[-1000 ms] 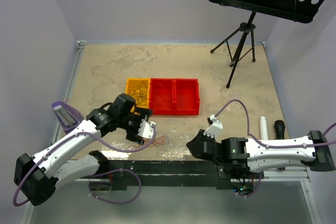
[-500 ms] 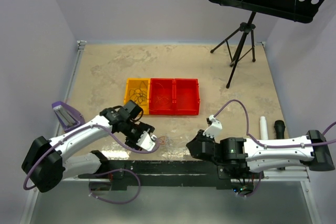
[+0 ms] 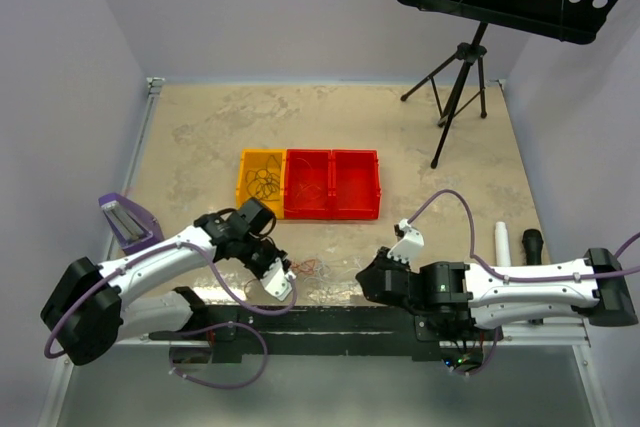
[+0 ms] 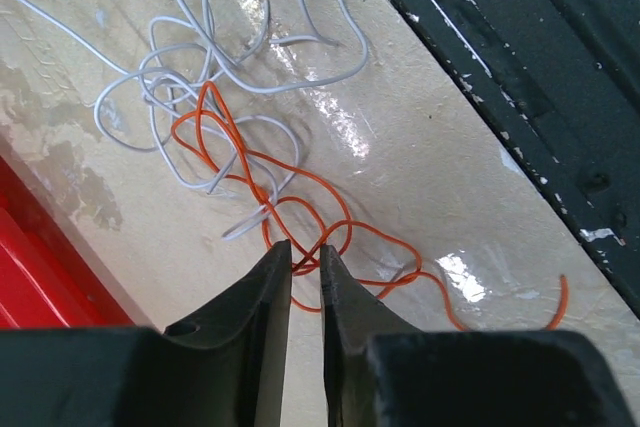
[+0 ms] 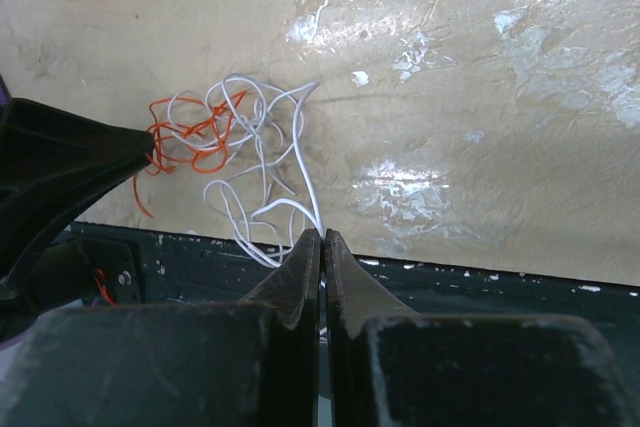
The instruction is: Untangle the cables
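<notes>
Left jaws narrowly apart over cables (image 4: 262,190) on mottled beige table (image 3: 220,127), lilac walls (image 3: 280,7).

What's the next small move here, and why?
Probably close the left gripper fully: its jaws stand slightly apart astride the orange cable, while the right gripper seems shut on the white cable tangled with it.

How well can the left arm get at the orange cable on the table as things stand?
Probably yes. The left gripper sits at the orange cable, its fingers narrowly apart with a loop at their tips. Nothing blocks it; only the white cable is woven through, one end in the shut right gripper.
</notes>
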You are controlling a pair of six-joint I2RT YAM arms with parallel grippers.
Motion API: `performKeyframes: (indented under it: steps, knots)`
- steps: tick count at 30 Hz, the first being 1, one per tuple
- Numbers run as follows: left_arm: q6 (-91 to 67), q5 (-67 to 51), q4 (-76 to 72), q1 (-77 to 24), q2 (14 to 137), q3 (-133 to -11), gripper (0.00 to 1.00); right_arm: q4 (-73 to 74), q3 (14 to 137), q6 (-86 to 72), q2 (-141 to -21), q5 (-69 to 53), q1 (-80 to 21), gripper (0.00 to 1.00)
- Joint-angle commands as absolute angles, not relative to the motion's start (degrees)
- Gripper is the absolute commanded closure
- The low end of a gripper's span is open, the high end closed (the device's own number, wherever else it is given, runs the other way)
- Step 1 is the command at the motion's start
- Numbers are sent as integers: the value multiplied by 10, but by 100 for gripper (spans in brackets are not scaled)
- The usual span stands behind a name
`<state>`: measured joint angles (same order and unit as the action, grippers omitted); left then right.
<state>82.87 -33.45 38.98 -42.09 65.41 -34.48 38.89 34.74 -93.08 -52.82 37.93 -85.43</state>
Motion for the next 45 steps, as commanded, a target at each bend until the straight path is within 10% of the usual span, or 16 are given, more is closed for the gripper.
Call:
performKeyframes:
  steps: [1,6,21,45]
  knots:
    - [862,-345,367,-430,655,-337,81,403,367,-951,-518,395,-853,100]
    - [842,-323,367,-429,637,-346,100,403,368,-951,-516,396,-852,100]
    - [601,-265,433,-427,582,-733,100,372,365,-930,-555,395,-852,100]
    - [392,-81,19,-426,609,-999,100,248,305,-917,-658,349,-852,100]
